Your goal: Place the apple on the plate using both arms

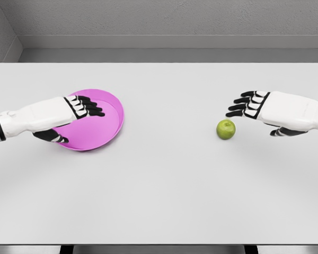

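Observation:
A pink plate [103,124] lies on the left part of the white table [159,196]. My left hand [80,126] reaches in from the left. Its black fingers [89,107] lie over the plate's left rim and the thumb sits at the near outer edge, not gripping the rim. The hand hides the plate's left side. A green apple [226,129] stands on the table at the right. My right hand [252,120] hovers just right of and slightly above it, with its fingers spread toward the apple. A small gap shows between the fingertips and the fruit.
A grey wall rises behind the table's far edge. The table's near edge runs along the bottom of the head view. Bare tabletop lies between plate and apple.

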